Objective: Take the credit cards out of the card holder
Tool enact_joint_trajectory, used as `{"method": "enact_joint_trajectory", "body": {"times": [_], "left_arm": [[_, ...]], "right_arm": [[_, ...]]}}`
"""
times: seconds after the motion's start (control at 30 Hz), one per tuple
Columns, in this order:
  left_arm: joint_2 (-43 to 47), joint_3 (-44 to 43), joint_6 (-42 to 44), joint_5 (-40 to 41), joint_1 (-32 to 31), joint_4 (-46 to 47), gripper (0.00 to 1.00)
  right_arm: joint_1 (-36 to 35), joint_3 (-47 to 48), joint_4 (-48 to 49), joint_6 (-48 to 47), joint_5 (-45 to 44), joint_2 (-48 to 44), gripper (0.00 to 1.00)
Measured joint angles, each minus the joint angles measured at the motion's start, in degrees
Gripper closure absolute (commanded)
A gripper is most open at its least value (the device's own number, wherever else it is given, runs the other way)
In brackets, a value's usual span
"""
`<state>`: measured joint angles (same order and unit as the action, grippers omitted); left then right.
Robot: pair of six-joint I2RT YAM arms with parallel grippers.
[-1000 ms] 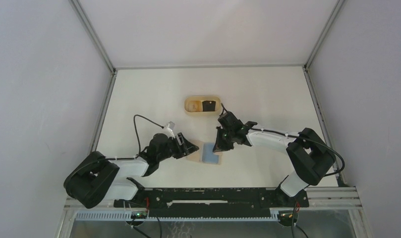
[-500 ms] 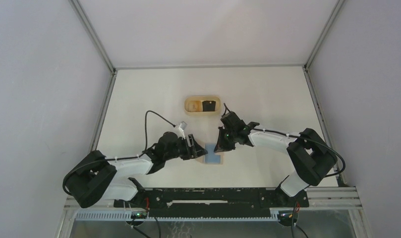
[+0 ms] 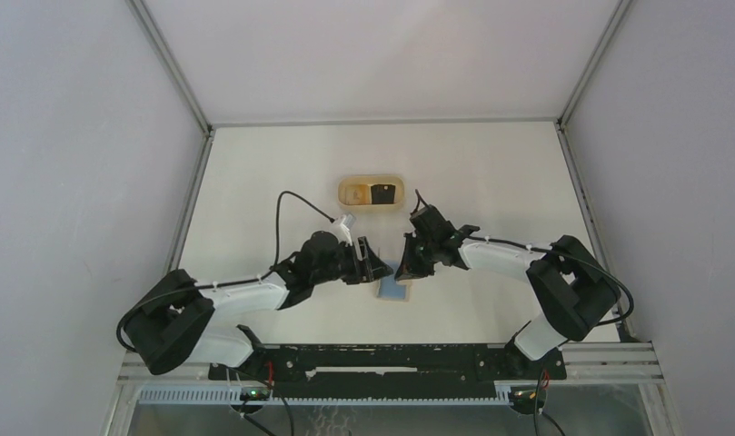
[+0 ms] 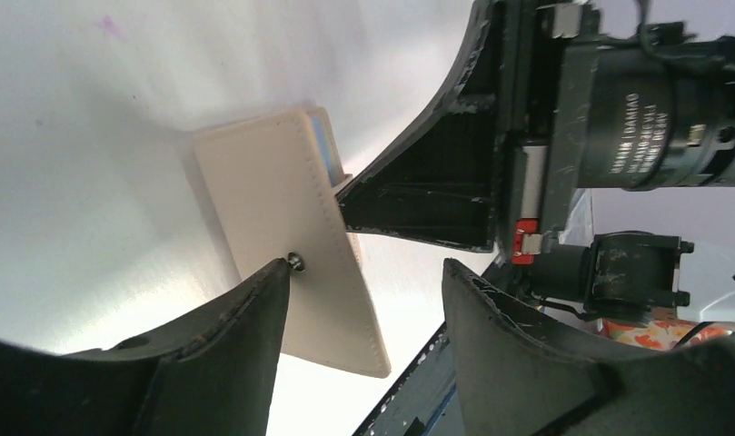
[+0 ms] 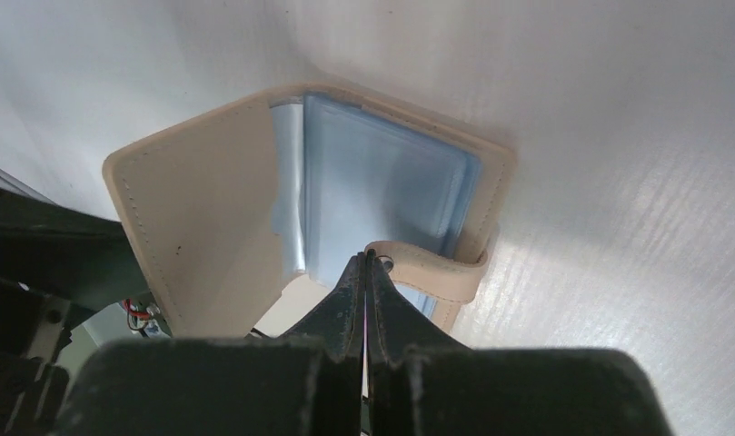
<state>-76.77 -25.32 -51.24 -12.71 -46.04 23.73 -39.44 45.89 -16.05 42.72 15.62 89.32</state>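
Observation:
The tan card holder [image 3: 395, 289] lies open on the table between both grippers. Its cover flap [image 4: 286, 218] stands raised, the snap dot [image 4: 296, 262] on its outer face. A light blue stack of plastic card [image 5: 382, 182] sleeves sits inside, and its edge [image 4: 323, 145] shows past the flap. My right gripper [image 5: 368, 260] is shut, its tips pressed down inside the holder beside the strap [image 5: 432, 270]. My left gripper [image 4: 365, 272] is open, one fingertip [image 4: 271, 277] against the raised flap's outer face by the snap. A black credit card [image 3: 382, 193] lies in the tray.
A tan oval tray [image 3: 351, 193] stands behind the holder at mid table. The right gripper's body [image 4: 436, 186] is close in front of the left gripper. The black rail [image 3: 382, 359] with the arm bases runs along the near edge.
My left arm has swung right, up to the holder. The holder's cover flap has risen from flat to upright. The right gripper has hardly moved.

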Motion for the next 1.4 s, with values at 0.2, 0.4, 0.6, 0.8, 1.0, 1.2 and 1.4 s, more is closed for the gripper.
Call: {"method": "enact_joint_trajectory", "body": {"times": [0.2,0.4,0.6,0.8,1.0,1.2,1.4], "left_arm": [[3.1,-2.2,0.9,1.0,0.0,-4.2,0.32],[2.1,-2.3,0.0,0.5,-0.1,-3.2,0.32],[-0.9,-2.3,-1.8,-0.2,-1.0,-0.3,0.32],[-6.3,-4.6,-4.4,-1.5,-3.3,3.2,0.33],[-11.0,-7.0,-7.2,-2.0,-5.2,5.6,0.33],[-14.2,-7.0,-11.0,-1.0,-4.2,5.7,0.34],[-16.5,-3.8,-17.3,-0.5,-2.1,10.2,0.35]], "right_arm": [[1.0,-0.9,0.1,0.0,0.2,-0.9,1.0],[2.0,-3.2,-0.1,-0.4,0.5,-4.5,1.0],[3.8,-4.2,-1.4,-1.7,0.4,-9.0,1.0],[4.5,-5.5,-1.2,-2.2,1.4,-9.9,1.0],[5.0,-7.5,-1.7,-2.4,1.7,-10.6,1.0],[6.2,-8.1,-3.7,-3.1,1.3,-15.0,1.0],[6.4,-8.1,-3.6,-3.4,1.4,-15.6,1.0]]}}
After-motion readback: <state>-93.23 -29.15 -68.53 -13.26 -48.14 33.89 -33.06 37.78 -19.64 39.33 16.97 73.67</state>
